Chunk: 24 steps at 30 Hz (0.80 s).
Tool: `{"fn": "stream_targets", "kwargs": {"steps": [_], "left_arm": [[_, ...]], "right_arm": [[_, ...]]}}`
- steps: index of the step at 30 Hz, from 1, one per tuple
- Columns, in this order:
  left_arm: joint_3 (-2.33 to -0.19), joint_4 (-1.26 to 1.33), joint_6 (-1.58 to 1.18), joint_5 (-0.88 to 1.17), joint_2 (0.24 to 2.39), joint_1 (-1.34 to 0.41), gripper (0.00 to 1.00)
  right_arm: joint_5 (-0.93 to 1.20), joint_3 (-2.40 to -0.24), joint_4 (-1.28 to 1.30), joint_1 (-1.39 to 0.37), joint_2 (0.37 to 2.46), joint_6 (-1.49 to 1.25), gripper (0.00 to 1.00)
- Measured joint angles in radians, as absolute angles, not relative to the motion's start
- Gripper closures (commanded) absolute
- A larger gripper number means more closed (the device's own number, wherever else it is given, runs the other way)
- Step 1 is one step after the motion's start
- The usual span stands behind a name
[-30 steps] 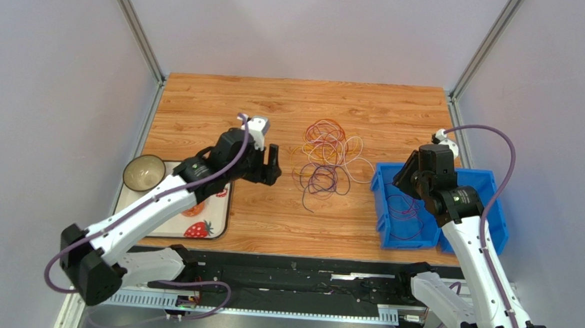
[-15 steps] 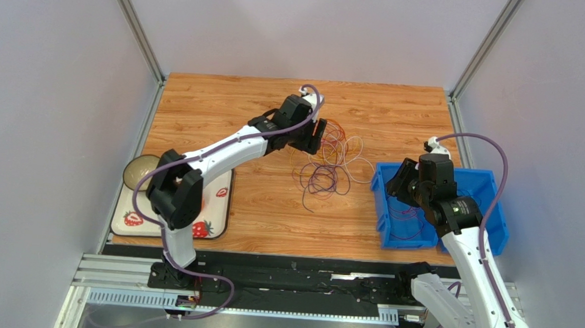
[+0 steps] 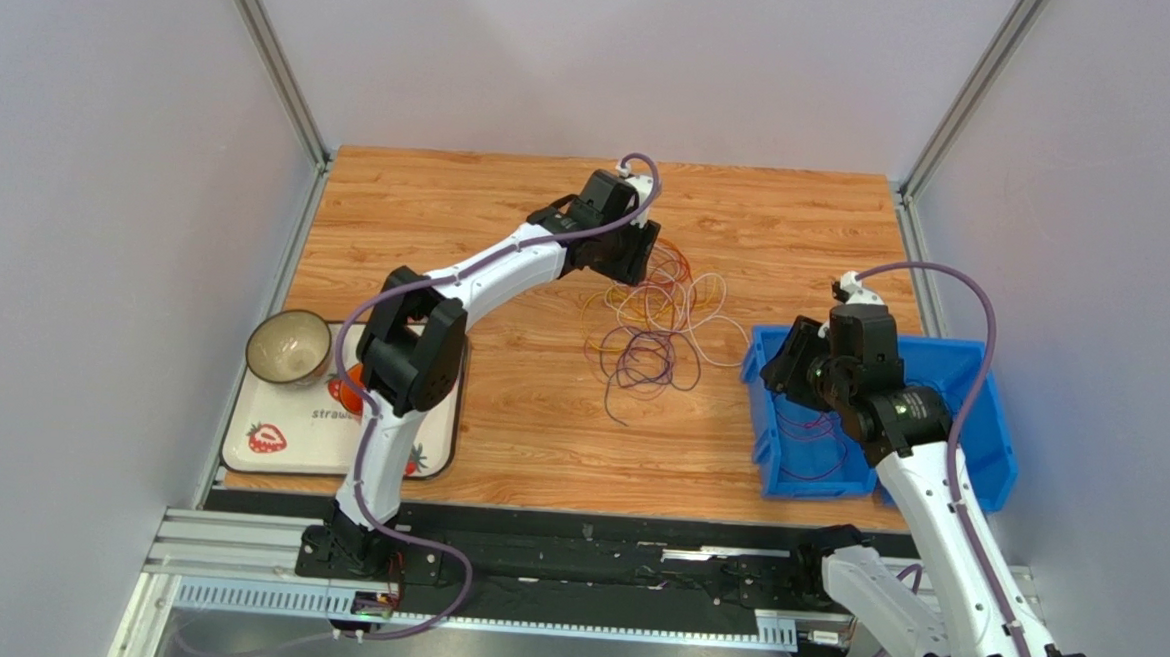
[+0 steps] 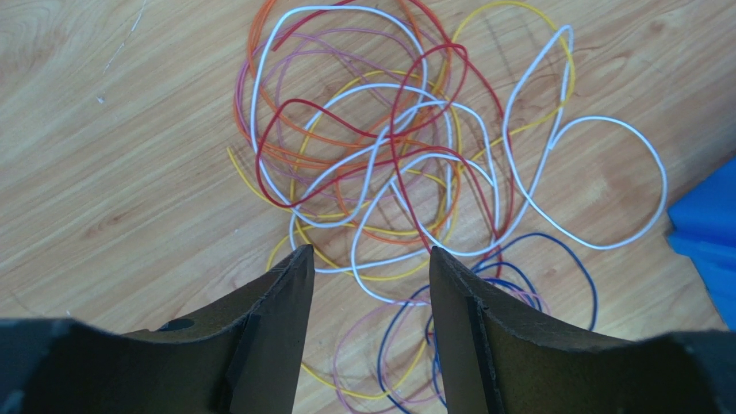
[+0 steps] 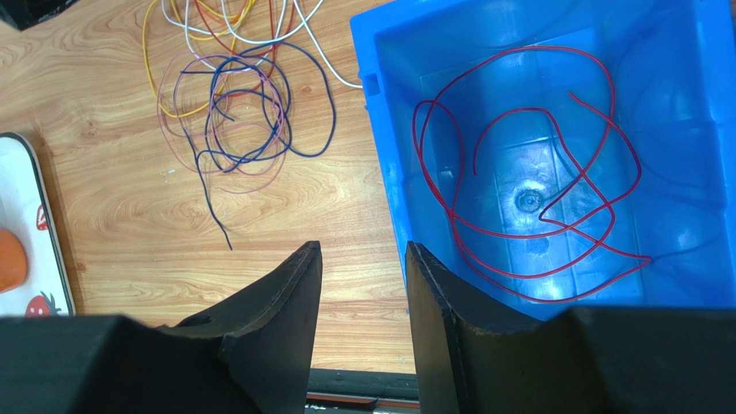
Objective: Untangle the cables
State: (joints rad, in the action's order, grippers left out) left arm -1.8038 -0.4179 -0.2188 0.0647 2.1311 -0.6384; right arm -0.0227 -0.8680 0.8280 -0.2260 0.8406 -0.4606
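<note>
From above, the cables (image 3: 655, 320) lie tangled mid-tabletop (image 3: 402, 214). The left tool (image 3: 640, 254) hovers at their eleven o'clock and the right tool (image 3: 794, 367) at their four.

Left wrist: the tool is released and empty, with the cables at twelve.

Right wrist: the tool is released and empty by the blue bin (image 5: 380, 52), which holds a red cable (image 5: 473, 147).

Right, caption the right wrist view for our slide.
Open right gripper above thin red wire loops in blue plastic bin.

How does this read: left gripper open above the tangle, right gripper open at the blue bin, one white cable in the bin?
No: the right wrist view shows the cable in the blue bin is red, not white. The left gripper above the tangle and the right gripper at the bin are open.
</note>
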Motion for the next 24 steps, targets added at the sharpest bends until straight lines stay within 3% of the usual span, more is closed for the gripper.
{"fn": "stream_targets", "kwargs": {"steps": [16,24], "left_arm": [[-1.956,-0.477,-0.19,0.142,2.292,-0.614,0.44],[-1.982,-0.491,-0.18,0.153,2.322,-0.613,0.58]], "right_arm": [[0.02,-0.848,0.788,-0.226,0.894,-0.444,0.56],[0.022,-0.848,0.785,-0.226,0.895,-0.443,0.56]]}}
